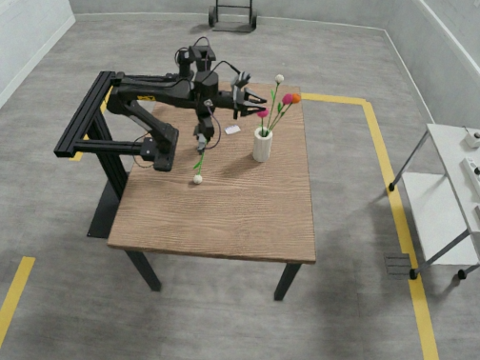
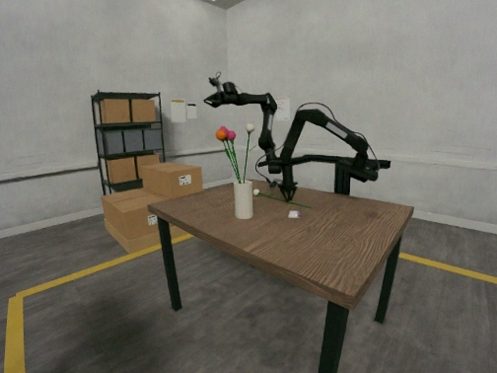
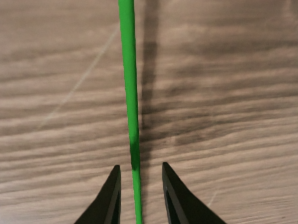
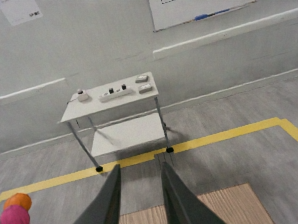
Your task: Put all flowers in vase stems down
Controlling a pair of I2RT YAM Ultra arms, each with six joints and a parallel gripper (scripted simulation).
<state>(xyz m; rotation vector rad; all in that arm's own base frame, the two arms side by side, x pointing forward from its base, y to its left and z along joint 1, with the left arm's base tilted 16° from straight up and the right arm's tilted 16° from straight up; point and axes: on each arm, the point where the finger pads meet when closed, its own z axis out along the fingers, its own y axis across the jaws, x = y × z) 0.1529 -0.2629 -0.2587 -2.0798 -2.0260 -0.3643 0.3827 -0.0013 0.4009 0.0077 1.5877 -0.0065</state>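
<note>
A white flower (image 1: 197,179) (image 2: 256,191) lies on the table; its green stem (image 3: 131,100) looks straight. My left gripper (image 1: 201,147) (image 2: 289,198) (image 3: 141,169) is partly open, low over the table, with the stem between its fingertips but not clamped. The white vase (image 1: 262,147) (image 2: 244,199) stands upright. It holds a white flower (image 1: 279,78) (image 2: 249,127), an orange flower (image 1: 295,98) (image 2: 221,134) (image 4: 19,201) and two pink ones, including one pink flower (image 1: 262,113) (image 2: 232,135). My right gripper (image 1: 265,106) (image 2: 206,102) (image 4: 141,169) is partly open and empty, raised above the table.
A small white card (image 1: 232,130) (image 2: 294,214) lies on the wooden table (image 1: 214,219) (image 2: 316,242) between the vase and the left gripper. In the top view, the right arm reaches over the table with its gripper close to the flower heads.
</note>
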